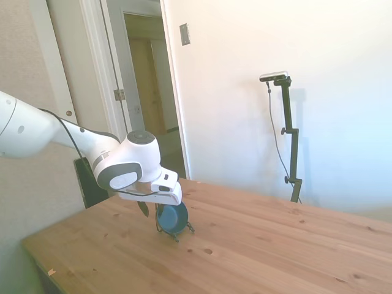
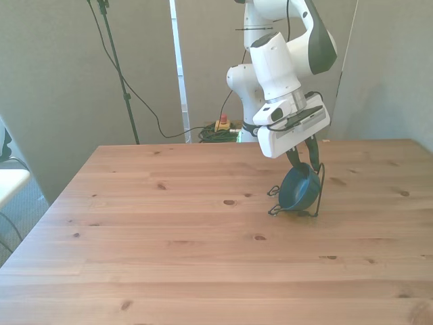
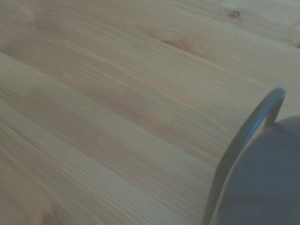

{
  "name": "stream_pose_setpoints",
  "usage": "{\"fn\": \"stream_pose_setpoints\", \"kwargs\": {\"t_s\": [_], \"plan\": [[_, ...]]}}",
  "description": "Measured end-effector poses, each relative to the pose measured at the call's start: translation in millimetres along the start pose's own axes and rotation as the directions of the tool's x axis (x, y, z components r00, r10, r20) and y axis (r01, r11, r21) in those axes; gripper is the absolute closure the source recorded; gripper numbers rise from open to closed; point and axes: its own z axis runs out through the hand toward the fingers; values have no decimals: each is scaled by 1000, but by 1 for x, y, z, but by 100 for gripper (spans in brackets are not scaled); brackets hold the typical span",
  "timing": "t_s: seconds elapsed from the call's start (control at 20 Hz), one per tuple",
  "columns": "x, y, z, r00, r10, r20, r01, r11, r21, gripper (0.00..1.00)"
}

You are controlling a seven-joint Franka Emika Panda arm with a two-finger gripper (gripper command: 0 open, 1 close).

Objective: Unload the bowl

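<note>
A dark blue-teal bowl (image 2: pixel 299 191) stands on its edge in a thin black wire stand (image 2: pixel 274 209) on the wooden table (image 2: pixel 169 257), toward the front view's right. My gripper (image 2: pixel 304 156) hangs right over the bowl's top rim, open, with one finger on each side of it. From the side, the bowl (image 1: pixel 174 217) sits just past the gripper (image 1: pixel 154 209), with the stand (image 1: pixel 175 233) under it. Up close, the wrist view catches a curved wire of the stand (image 3: pixel 243 140) and a blurred part of the bowl (image 3: pixel 269 187).
Behind the table's far edge stands the robot's base (image 2: pixel 247 88), with cables on the floor. In the side view a wall and an open doorway (image 1: pixel 147 92) lie beyond the table.
</note>
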Motion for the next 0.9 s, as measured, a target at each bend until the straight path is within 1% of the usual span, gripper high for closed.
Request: {"fn": "stream_pose_setpoints", "kwargs": {"t_s": [0.45, 0.7, 0.9], "plan": [[3, 8, -3, 1000, 16, 20, -17, 1000, 22, 100], [6, 10, -6, 1000, 30, 11, -30, 999, 37, 100], [11, 11, -16, 999, 40, -17, -39, 997, 66, 100]]}}
